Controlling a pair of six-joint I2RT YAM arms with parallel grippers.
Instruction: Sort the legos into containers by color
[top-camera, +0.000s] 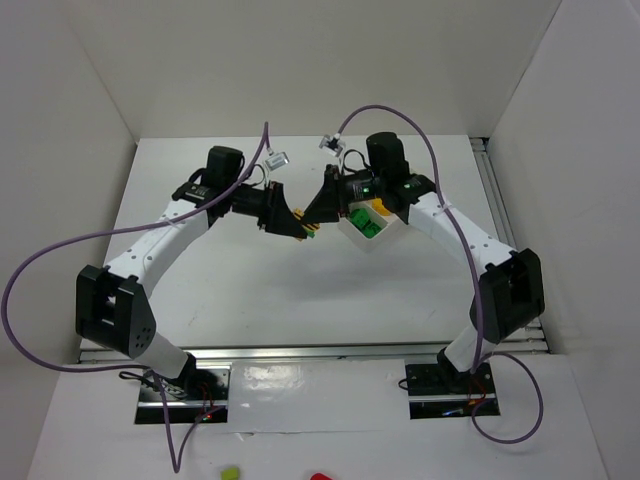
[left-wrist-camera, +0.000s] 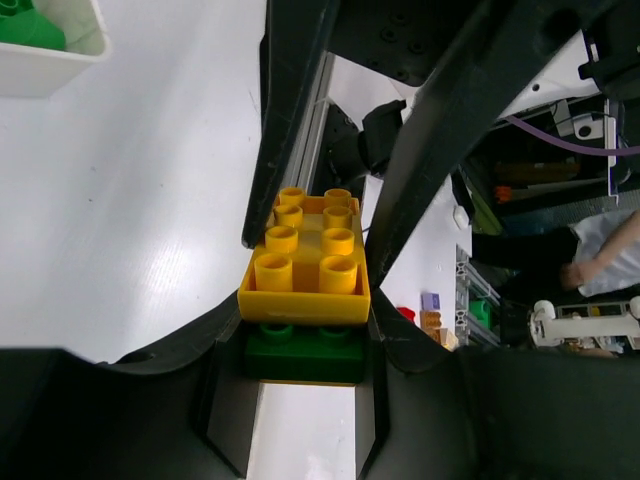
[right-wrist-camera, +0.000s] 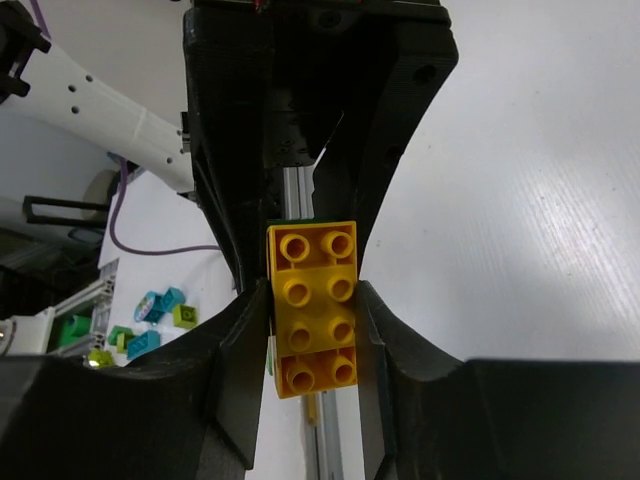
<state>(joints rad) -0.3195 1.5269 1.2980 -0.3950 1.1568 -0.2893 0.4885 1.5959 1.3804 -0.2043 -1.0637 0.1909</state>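
Note:
A yellow brick (left-wrist-camera: 305, 270) is stacked on a green brick (left-wrist-camera: 303, 352), held in the air between both grippers at mid-table. My left gripper (left-wrist-camera: 308, 338) is shut on the green brick. My right gripper (right-wrist-camera: 312, 310) is shut on the yellow brick (right-wrist-camera: 312, 300); only a sliver of green shows behind it. In the top view the left gripper (top-camera: 292, 222) and right gripper (top-camera: 322, 210) meet tip to tip, with a bit of green (top-camera: 312, 235) below them. The white tray (top-camera: 385, 243) lies just right of them and holds green bricks (top-camera: 368, 228) and some yellow.
The tray's corner (left-wrist-camera: 60, 62) with a green brick (left-wrist-camera: 25, 25) shows at the upper left of the left wrist view. Loose coloured bricks lie off the table (right-wrist-camera: 150, 320). Purple cables (top-camera: 60, 250) loop beside both arms. White walls enclose the table.

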